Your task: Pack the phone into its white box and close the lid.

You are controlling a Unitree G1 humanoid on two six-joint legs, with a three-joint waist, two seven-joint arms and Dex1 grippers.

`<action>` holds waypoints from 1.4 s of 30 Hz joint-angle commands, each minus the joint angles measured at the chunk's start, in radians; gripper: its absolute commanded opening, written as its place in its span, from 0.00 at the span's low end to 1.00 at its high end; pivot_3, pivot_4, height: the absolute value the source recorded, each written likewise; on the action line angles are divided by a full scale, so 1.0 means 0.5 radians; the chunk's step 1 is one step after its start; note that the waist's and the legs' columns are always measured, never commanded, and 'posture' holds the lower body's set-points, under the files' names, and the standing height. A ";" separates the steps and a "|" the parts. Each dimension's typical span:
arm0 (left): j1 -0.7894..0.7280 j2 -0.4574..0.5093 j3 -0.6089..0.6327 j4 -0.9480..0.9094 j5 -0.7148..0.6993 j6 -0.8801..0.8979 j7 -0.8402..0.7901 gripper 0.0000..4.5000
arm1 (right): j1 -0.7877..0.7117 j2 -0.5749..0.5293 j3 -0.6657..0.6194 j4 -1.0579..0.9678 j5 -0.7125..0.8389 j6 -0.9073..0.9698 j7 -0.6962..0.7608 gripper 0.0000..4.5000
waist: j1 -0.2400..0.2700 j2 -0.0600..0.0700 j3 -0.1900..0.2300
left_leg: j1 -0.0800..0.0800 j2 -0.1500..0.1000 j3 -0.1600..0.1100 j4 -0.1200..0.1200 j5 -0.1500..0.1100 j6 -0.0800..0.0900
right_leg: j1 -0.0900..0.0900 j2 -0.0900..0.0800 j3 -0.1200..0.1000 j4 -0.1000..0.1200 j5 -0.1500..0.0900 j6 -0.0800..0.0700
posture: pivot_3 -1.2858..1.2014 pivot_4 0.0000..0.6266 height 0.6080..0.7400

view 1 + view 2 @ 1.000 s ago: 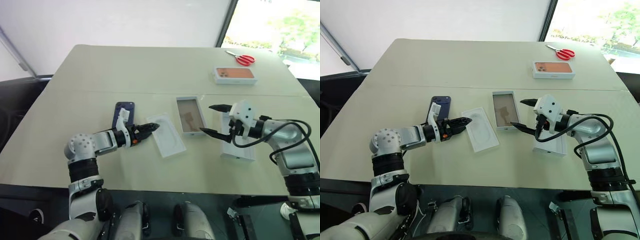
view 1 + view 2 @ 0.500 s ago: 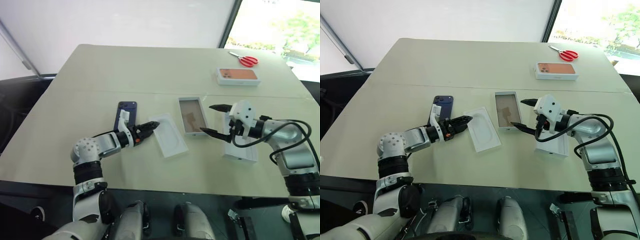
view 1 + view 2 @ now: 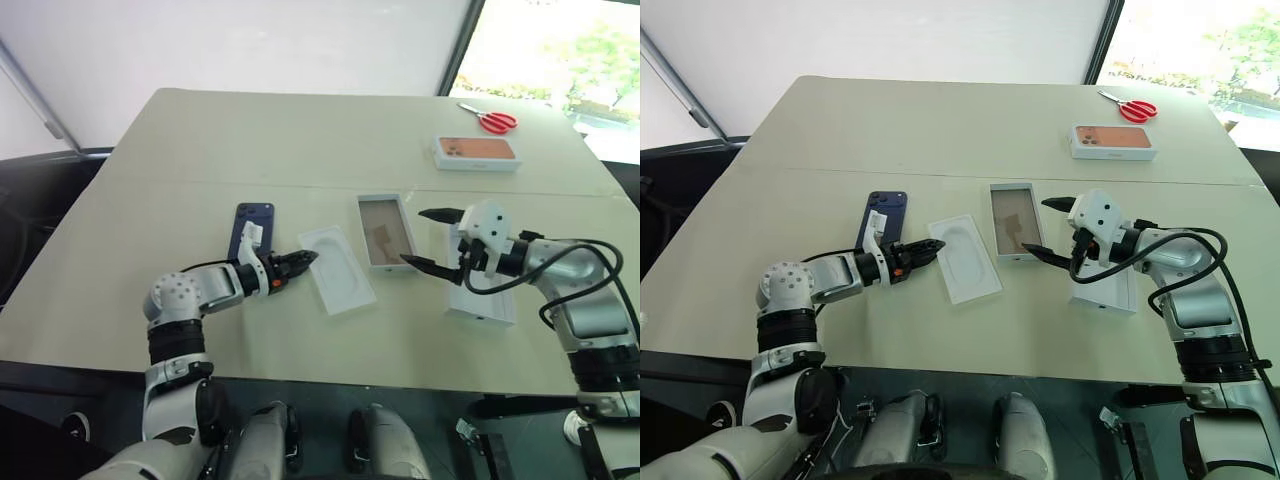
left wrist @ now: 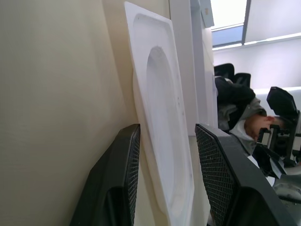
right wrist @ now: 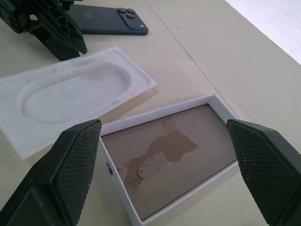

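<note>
Lying flat on the worktop (image 3: 200,140), the phone (image 3: 250,224) sits just behind the left end effector (image 3: 296,264), camera bump at its far end. It looks stiff, slick and thin, so I'd pinch it across its long edges. That end effector straddles the edge of the thin white insert (image 3: 336,268), jaws partly parted, not clamped. The white box (image 3: 384,232) waits beyond; the right end effector (image 3: 432,240) hovers wide open beside it.

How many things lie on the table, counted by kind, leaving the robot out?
Phones: 1, the phone
Inserts: 1, the white insert
Box trays: 1, the white box
Lids: 1, the lid
Closed boxes: 1, the orange-picture box
Scissors: 1, the red scissors
Total: 6
</note>
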 commanded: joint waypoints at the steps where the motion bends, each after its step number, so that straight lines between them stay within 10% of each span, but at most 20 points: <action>1: 0.040 -0.036 -0.046 -0.027 -0.018 0.029 0.014 0.24 | -0.038 0.002 -0.025 -0.060 0.004 -0.039 -0.014 1.00 | 0.007 0.000 0.000 | 0.000 0.000 0.000 0.000 0.000 0.000 | 0.000 0.000 0.000 0.000 0.000 0.000 | 0.52 0.24 0.99; 4: 0.059 -0.042 -0.067 -0.068 -0.019 0.048 0.024 0.01 | -0.030 -0.001 -0.029 -0.053 0.005 -0.041 -0.011 1.00 | 0.011 0.001 -0.001 | 0.002 -0.001 0.000 0.000 0.000 0.000 | 0.002 -0.001 0.000 -0.001 0.000 0.000 | 0.52 0.24 0.99; 31: -0.331 0.370 0.231 -0.009 -0.195 0.029 0.074 0.01 | -0.358 0.043 0.368 0.456 -0.220 -0.074 0.332 1.00 | -0.035 -0.002 0.002 | -0.004 -0.002 0.000 -0.004 0.001 -0.001 | -0.005 -0.001 -0.001 -0.001 0.000 0.000 | 0.52 0.24 0.99; 40: -0.311 0.335 0.270 -0.064 -0.247 0.041 0.165 0.00 | -0.425 0.119 0.532 0.729 -0.421 -0.279 0.386 0.00 | -0.040 -0.003 0.002 | -0.003 -0.001 0.000 -0.004 0.001 -0.001 | -0.004 0.000 -0.001 -0.001 0.000 0.000 | 0.52 0.24 0.99; 42: -0.309 0.327 0.283 -0.077 -0.264 0.055 0.178 0.00 | -0.447 0.137 0.548 0.793 -0.496 -0.365 0.316 0.00 | -0.041 -0.003 0.002 | -0.002 -0.001 0.000 -0.004 0.001 -0.002 | -0.003 0.000 -0.001 -0.001 0.000 0.000 | 0.52 0.24 0.99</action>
